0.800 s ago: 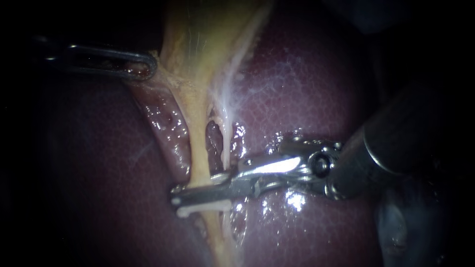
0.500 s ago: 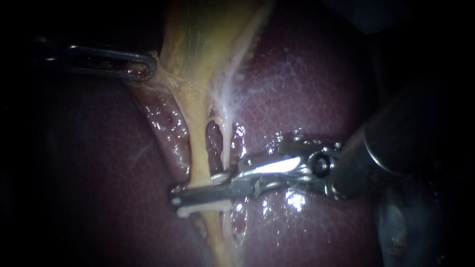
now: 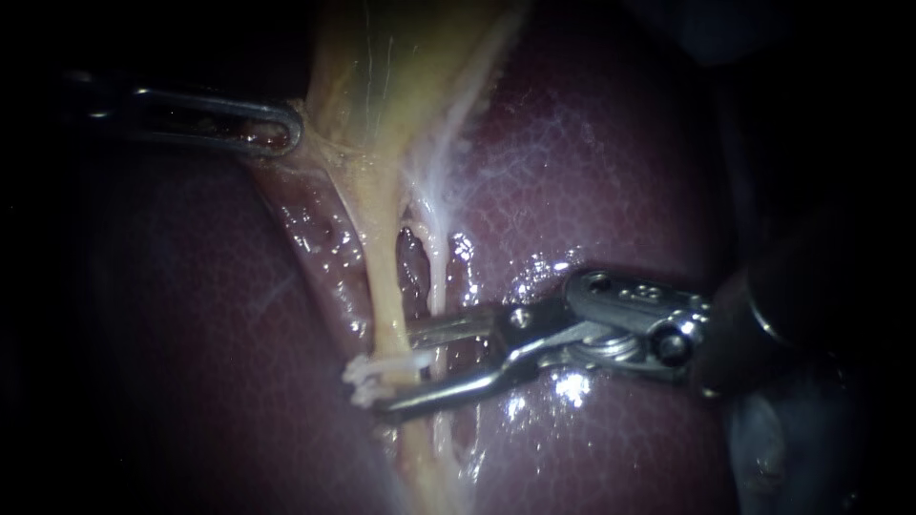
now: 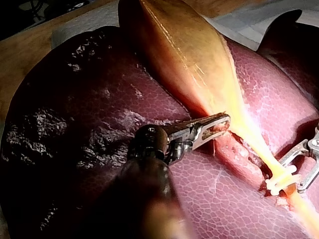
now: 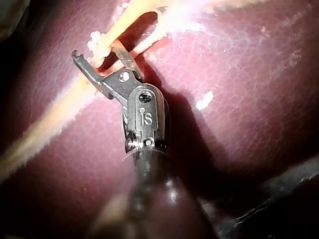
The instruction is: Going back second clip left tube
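Right instrument (image 3: 396,371) comes in from the right. Its shaft and hand lie approx left-right, w/ the wrist a bit farther off than the tip. The hand is wide: clear gap btwn the 2 jaws, nothing pinched. The white clips sit inside that gap, closed round the left tube (image 3: 377,267) low on its bare stretch over the liver (image 3: 611,172). So the task's thing is at the very tip of the hand, on its left, and the way out is prob. straight right along the instrument's own axis. Clips' long axes run left-right across the tube, about parallel to the jaws, knobbed ends pointing left. The lower end is just beside the near jaw's tip; can't tell if they touch. The tube runs far-to-near, crossing the hand at nearly a right angle. The thin pale right tube (image 3: 436,272) also crosses the gap, a little to the right of the clips, so a skewed pull could snag it. Two clips show, one just above the other. Left instrument (image 3: 286,127) is well apart at far left. Its hand looks clamped on the edge of the gallbladder (image 3: 401,57) at its narrow end, tissue tented toward it. Right instrument is much the nearer to the clips.
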{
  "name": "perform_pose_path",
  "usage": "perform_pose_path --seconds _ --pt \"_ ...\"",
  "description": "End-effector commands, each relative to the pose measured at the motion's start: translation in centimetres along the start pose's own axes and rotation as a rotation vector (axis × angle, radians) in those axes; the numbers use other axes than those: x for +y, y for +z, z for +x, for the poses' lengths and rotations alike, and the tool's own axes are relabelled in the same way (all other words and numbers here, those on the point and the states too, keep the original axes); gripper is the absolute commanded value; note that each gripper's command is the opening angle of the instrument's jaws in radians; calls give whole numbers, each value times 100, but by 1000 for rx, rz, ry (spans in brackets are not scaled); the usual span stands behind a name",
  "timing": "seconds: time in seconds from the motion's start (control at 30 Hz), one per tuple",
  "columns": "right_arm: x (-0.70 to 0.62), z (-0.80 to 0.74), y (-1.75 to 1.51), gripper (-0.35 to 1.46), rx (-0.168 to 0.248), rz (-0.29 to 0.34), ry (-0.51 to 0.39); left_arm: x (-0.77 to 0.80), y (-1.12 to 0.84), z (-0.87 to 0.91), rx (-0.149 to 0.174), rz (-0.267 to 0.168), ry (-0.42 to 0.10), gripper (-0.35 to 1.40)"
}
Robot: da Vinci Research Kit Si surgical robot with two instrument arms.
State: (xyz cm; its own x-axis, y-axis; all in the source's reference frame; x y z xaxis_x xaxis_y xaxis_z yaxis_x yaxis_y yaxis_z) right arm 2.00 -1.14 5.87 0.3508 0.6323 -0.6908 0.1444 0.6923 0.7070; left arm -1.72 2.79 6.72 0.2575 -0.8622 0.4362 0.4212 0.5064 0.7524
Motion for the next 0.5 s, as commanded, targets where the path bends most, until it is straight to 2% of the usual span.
perform_pose_path --seconds 0.03,0.2,0.37,0.5 --pt "-1 3 -8 48 -7 -18 -29 0 0 0 0 0 0 -35" --pt "-8 20 -45 48 -22 -74 -146 0 0 0 0 0 0 -35" --pt "-14 34 -80 48 -60 -107 -211 0 0 0 0 0 0 -35" --pt "-17 41 -100 49 -61 -164 -249 0 0 0 0 0 0 -35"
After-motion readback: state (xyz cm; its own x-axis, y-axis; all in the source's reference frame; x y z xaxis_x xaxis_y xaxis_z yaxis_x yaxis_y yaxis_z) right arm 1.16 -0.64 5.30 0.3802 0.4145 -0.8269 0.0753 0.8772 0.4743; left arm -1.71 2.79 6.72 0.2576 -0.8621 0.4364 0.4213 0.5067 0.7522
